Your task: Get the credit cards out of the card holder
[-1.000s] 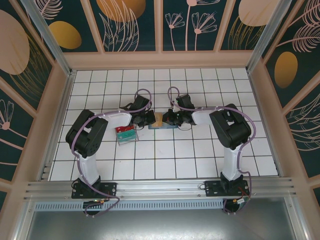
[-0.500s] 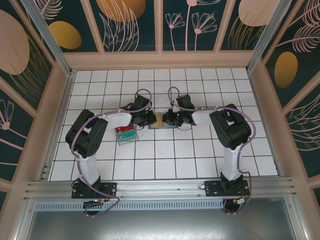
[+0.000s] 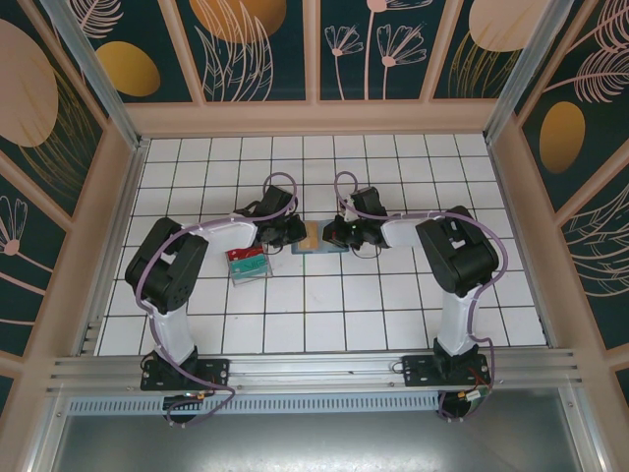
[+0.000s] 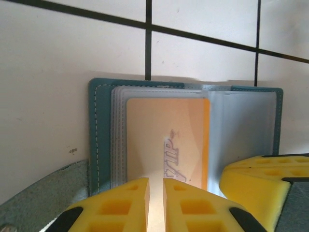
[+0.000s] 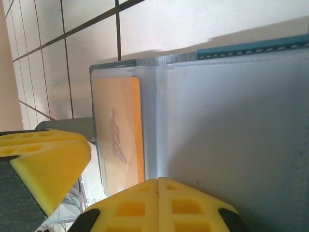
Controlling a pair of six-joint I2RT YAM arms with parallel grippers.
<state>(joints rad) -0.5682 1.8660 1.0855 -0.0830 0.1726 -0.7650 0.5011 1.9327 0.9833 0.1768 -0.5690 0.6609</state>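
The white tiled table (image 3: 324, 315) carries the card holder (image 4: 100, 130), lying open and flat between the two grippers, with a clear plastic tray (image 3: 248, 264) near its left. A yellow-orange credit card (image 4: 164, 125) sits in the holder's clear sleeve. The left gripper (image 4: 156, 186) hangs at the card's near edge, jaws a slit apart — grasping or not, I cannot tell. The right gripper (image 5: 158, 184) is clenched, pads pressed together, over the holder's other leaf.

Overhead looking down, wrist views close, seemingly sharing card holder (image 4: 93, 135)

teal card holder (image 4: 100, 145) w/ pale stitching; orange credit card (image 4: 166, 130); white-tiled table (image 4: 48, 72), black grid.
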